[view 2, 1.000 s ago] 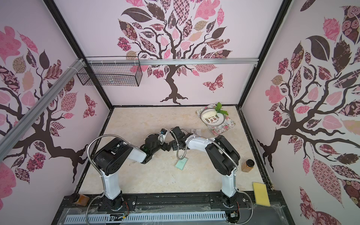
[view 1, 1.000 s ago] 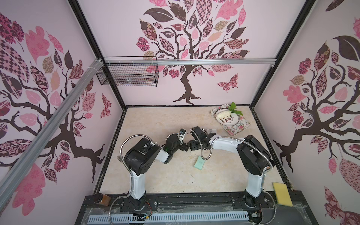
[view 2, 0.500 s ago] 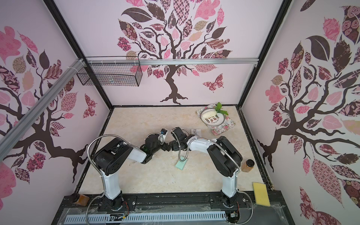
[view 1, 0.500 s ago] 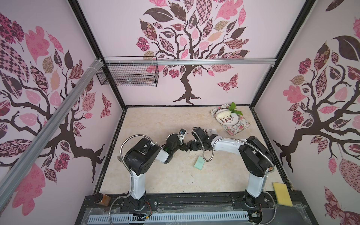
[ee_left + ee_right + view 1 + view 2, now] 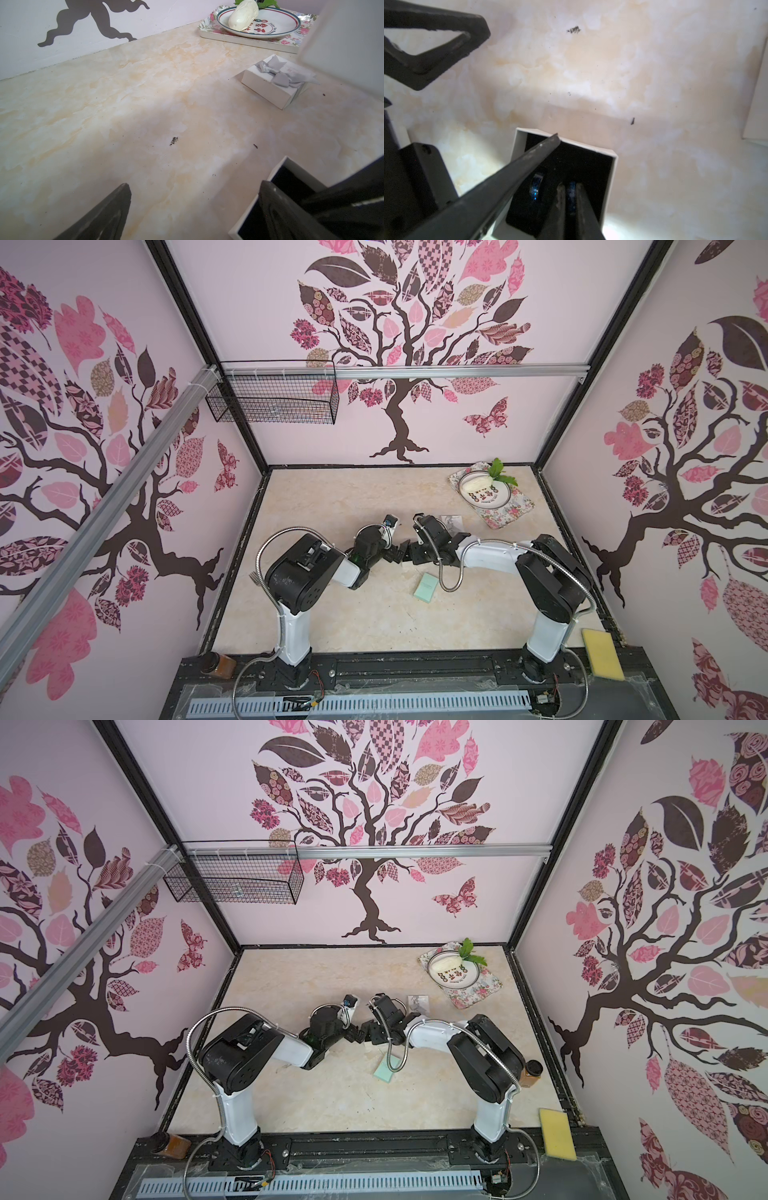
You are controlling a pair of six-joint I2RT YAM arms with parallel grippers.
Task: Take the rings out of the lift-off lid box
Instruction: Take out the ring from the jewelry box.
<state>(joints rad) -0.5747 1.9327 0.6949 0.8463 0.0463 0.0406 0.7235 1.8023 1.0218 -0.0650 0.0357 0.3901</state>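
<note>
Ring removal under way at mid-frame in both top views: the right gripper (image 5: pixel 570 187), fingers nearly closed, pinches a thick blue ring (image 5: pixel 572 193) inside the open white cardboard box with black lining (image 5: pixel 520 145). A second blue ring (image 5: pixel 536 185) sits beside it. The left gripper (image 5: pixel 195 184), spread wide and empty, reaches one finger across the box's open top. The next move likely calls for a straight lift clear of the walls.

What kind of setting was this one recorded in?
Likely a lab robot cell, not a home: wall panels with tree decals in a black frame, a marble-look tabletop, and two arms bolted to a rail.
</note>
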